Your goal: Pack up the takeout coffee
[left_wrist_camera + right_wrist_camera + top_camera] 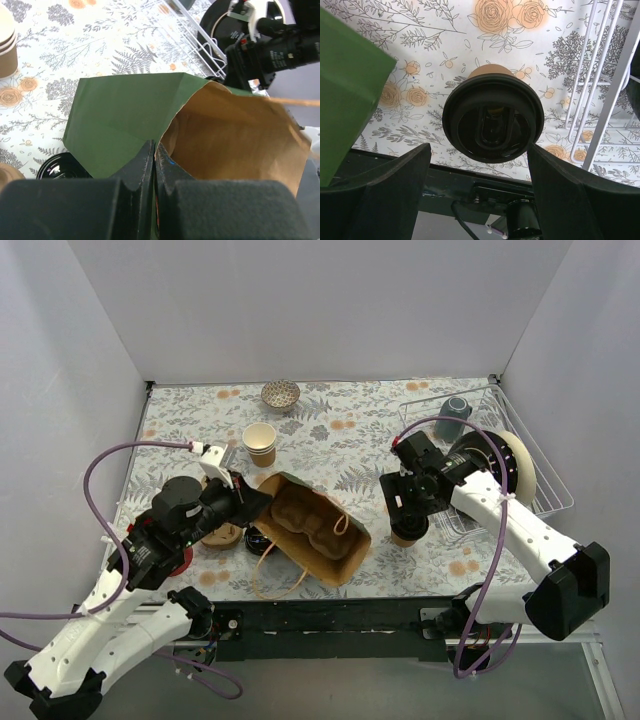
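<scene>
The takeout coffee (492,117), a tan cup with a black sip lid, stands on the floral cloth between the green paper bag (320,532) and the wire rack. My right gripper (480,175) hangs over it, open. Its fingers (385,190) stand to either side of the lid without touching it. In the top view the cup (406,533) shows just under that gripper (405,518). The bag stands upright, its brown inside facing up. My left gripper (155,152) is shut on the bag's rim (172,117), holding the mouth open.
A spare black lid (259,540) lies by the bag's left side. A stack of paper cups (260,443) and a patterned bowl (281,394) stand further back. The wire rack (545,480) at the right holds a grey-blue mug (455,417) and a white plate (505,455).
</scene>
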Robot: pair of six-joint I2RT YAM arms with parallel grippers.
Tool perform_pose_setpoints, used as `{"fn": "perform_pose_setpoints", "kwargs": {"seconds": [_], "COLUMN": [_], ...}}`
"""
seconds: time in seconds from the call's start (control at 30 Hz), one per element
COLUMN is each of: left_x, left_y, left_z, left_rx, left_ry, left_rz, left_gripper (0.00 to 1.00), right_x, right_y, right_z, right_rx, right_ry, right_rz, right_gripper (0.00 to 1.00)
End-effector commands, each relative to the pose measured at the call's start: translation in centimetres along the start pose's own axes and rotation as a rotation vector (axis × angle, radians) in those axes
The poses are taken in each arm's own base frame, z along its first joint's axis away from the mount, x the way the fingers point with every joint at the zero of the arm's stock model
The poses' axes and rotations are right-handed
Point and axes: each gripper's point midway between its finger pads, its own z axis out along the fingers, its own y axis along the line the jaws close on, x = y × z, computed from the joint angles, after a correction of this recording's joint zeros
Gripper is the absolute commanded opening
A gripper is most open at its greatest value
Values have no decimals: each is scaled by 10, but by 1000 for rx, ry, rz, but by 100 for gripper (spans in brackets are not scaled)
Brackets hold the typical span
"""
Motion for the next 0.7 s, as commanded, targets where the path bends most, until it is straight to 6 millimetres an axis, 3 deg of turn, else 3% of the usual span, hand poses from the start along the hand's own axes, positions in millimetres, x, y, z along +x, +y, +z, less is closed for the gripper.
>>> {"fn": "perform_pose_setpoints", "kwargs": {"seconds": [0.0, 0.23, 0.67], "left_x": [-8, 0, -3], "left_y": [-11, -4, -4], "left_z": [-14, -2, -3], "left_rx": [63, 51, 45], "left_ry": [-41, -34, -45], "left_rz": [57, 78, 52], "left_gripper": [0, 0, 0], "right_x": [-10, -5, 2], "right_y": [-4, 3, 4], "right_z": [-1, 0, 6], "right_rx": [20, -26, -32], "right_ry": [-43, -34, 27], "right_rz": [-24, -32, -63], "right_gripper": [85, 86, 86]}}
